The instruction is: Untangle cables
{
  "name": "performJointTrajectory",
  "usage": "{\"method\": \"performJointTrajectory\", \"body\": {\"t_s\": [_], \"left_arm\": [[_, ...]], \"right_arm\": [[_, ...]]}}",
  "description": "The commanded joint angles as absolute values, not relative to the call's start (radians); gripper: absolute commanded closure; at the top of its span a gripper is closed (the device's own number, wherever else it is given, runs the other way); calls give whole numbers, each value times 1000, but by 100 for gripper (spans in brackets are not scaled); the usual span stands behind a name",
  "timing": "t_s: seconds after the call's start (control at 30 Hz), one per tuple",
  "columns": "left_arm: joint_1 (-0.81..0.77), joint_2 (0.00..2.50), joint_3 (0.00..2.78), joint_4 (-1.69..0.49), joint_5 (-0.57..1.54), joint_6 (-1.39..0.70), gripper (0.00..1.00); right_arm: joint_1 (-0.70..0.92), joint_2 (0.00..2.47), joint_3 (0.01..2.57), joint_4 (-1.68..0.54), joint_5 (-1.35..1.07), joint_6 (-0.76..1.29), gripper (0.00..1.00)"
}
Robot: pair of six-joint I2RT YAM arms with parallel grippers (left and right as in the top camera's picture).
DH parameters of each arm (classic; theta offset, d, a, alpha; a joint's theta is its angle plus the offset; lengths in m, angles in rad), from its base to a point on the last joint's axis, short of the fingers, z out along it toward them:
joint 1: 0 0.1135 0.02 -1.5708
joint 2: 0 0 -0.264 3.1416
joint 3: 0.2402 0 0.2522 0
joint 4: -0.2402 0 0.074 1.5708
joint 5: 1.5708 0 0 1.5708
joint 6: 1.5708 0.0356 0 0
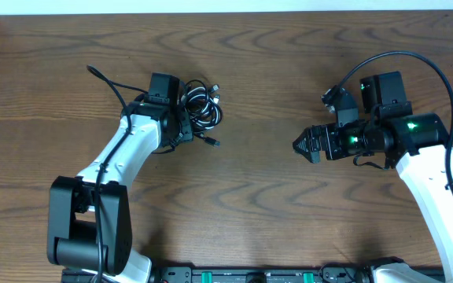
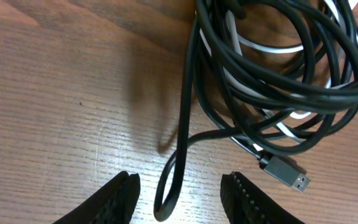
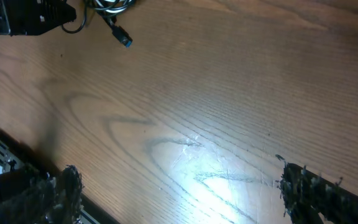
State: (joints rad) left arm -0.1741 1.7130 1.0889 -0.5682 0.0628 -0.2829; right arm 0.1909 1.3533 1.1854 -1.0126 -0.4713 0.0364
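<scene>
The wooden table (image 1: 274,63) fills the scene. Over bare wood on the right hangs the right gripper (image 3: 179,171), fingers spread wide and holding nothing. The left gripper (image 2: 179,182) sits at the cables (image 1: 203,106), a coiled black bundle with one white cable (image 2: 272,48), lying left of centre. Its fingers stand partly apart, with a stray black loop (image 2: 180,143) between them, unclamped. A USB plug (image 2: 289,176) pokes from the coil.

Left of centre on table (image 1: 289,63), toward far edge: cables (image 1: 203,106) in a heap, just beside left gripper (image 2: 179,196). Between its fingers (image 2: 120,193): one cable loop (image 2: 166,193). At heap's near edge: USB plug (image 2: 289,175). Well apart to the right, over bare table: right gripper (image 1: 299,146).
</scene>
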Motion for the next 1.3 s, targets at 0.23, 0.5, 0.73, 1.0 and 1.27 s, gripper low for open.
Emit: {"method": "performJointTrajectory", "body": {"t_s": [0.23, 0.5, 0.73, 1.0, 1.27], "left_arm": [[-176, 1744, 1053, -471, 33, -283, 71], [-176, 1745, 1045, -469, 37, -311, 91], [-176, 1745, 1044, -477, 254, -311, 93], [-176, 1745, 1044, -687, 472, -311, 92], [-176, 1745, 1044, -1010, 471, -270, 93]], "right_arm": [[194, 1358, 1202, -1013, -472, 28, 1], [194, 1358, 1202, -1013, -472, 28, 1], [194, 1358, 1202, -1013, -472, 28, 1], [194, 1358, 1202, -1013, -472, 28, 1], [194, 1358, 1202, -1013, -472, 28, 1]]}}
